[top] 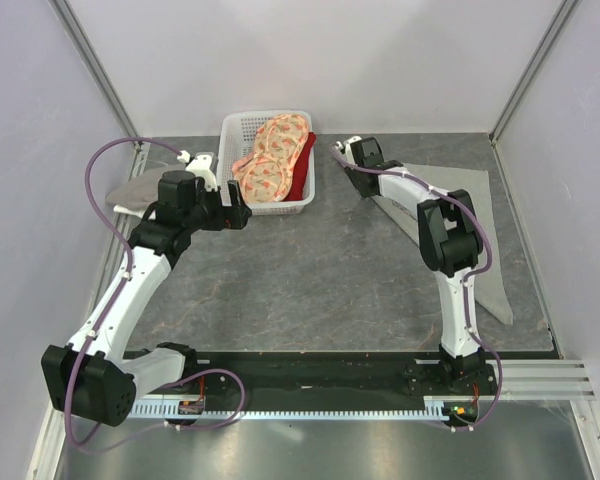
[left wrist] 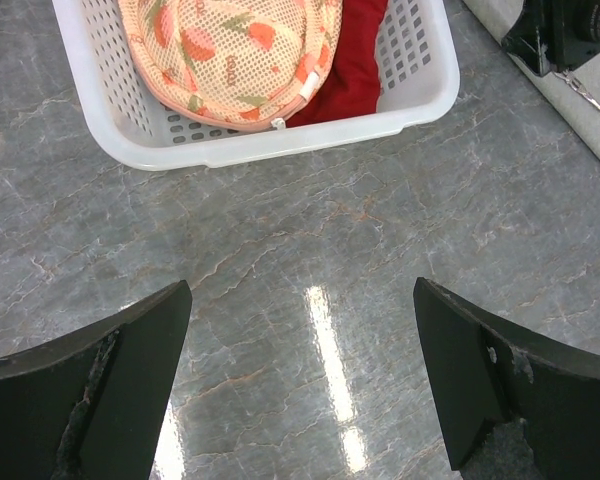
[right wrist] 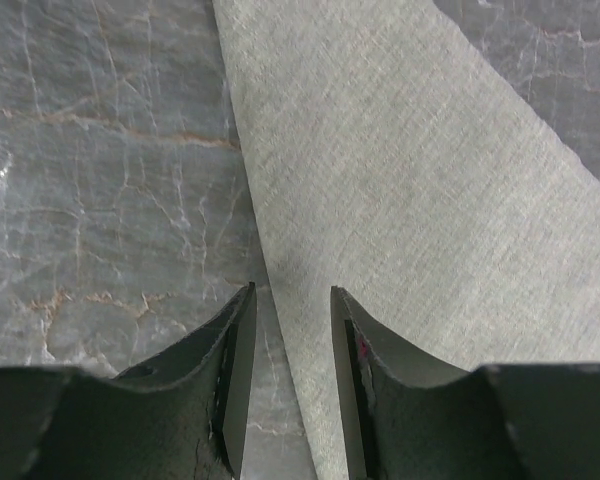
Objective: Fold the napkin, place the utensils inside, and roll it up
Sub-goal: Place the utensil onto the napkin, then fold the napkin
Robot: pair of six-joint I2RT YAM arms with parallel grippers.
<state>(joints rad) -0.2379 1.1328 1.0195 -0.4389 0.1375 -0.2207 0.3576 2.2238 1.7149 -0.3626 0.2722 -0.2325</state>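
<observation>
The grey-green napkin (top: 470, 215) lies flat on the right side of the table, running from the far middle to the near right. In the right wrist view its left edge (right wrist: 410, 180) passes between my fingers. My right gripper (top: 353, 152) (right wrist: 292, 290) is low over the napkin's far-left corner, its jaws a narrow gap apart with cloth and table showing between them. My left gripper (top: 235, 208) (left wrist: 302, 290) is wide open and empty over bare table just in front of the basket. A silver utensil is in view on the napkin.
A white basket (top: 310, 197) (left wrist: 280, 152) at the far middle holds orange-pink patterned cloths (top: 270, 160) (left wrist: 230, 60) and a red cloth (top: 302, 178) (left wrist: 355, 70). A smaller grey cloth (top: 130, 190) lies at the far left. Walls close in on both sides.
</observation>
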